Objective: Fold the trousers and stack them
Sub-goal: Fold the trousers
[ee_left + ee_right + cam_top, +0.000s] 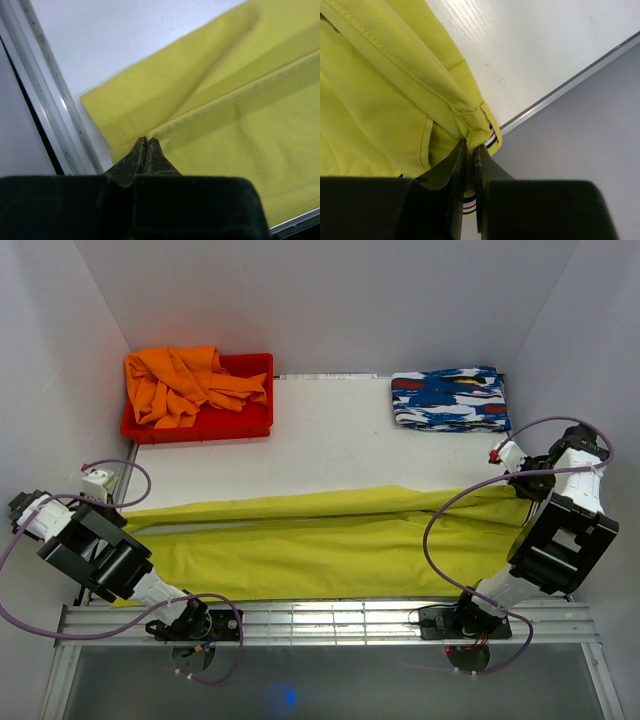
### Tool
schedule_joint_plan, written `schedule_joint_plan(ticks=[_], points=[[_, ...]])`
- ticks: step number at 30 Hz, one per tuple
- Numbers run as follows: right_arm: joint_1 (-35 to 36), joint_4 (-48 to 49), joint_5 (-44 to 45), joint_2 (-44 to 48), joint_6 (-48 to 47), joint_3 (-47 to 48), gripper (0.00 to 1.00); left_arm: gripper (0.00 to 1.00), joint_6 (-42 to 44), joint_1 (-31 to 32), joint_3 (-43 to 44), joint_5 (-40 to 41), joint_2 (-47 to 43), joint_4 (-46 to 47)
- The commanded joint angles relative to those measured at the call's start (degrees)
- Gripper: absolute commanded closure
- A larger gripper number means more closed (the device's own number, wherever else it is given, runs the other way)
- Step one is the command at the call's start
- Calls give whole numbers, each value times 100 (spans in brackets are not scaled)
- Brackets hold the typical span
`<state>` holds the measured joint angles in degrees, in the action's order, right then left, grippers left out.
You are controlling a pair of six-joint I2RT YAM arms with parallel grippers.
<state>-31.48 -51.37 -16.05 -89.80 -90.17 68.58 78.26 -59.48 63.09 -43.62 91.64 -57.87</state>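
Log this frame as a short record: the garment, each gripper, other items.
trousers: yellow-green, stretched lengthwise across the near part of the table, waistband at right, hems at left
left gripper: shut, tips at the hem corner; whether cloth is pinched is unclear
right gripper: shut on the trousers at the striped waistband
orange garment: heaped in the red bin, far left
patterned cloth: folded, far right
crosswise fold: not yet done
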Motion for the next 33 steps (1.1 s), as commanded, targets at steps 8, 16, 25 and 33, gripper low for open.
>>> schedule_joint_plan(ticks=[8, 16, 25, 33], points=[[-753, -224, 234, 1209, -1607, -502, 92, 100, 1051, -791, 2005, -183, 215, -2254], [-1211, 153, 682, 1272, -2488, -1784, 92, 100, 2118, -1241, -285, 1977, -190, -1530], [-571, 840, 1192, 359, -1277, -1893, 92, 100, -177, -697, -1019, 2437, 697, 513], [484, 778, 964, -749, 262, -374, 92, 100, -2259, 788, 254, 1945, 1294, 935]])
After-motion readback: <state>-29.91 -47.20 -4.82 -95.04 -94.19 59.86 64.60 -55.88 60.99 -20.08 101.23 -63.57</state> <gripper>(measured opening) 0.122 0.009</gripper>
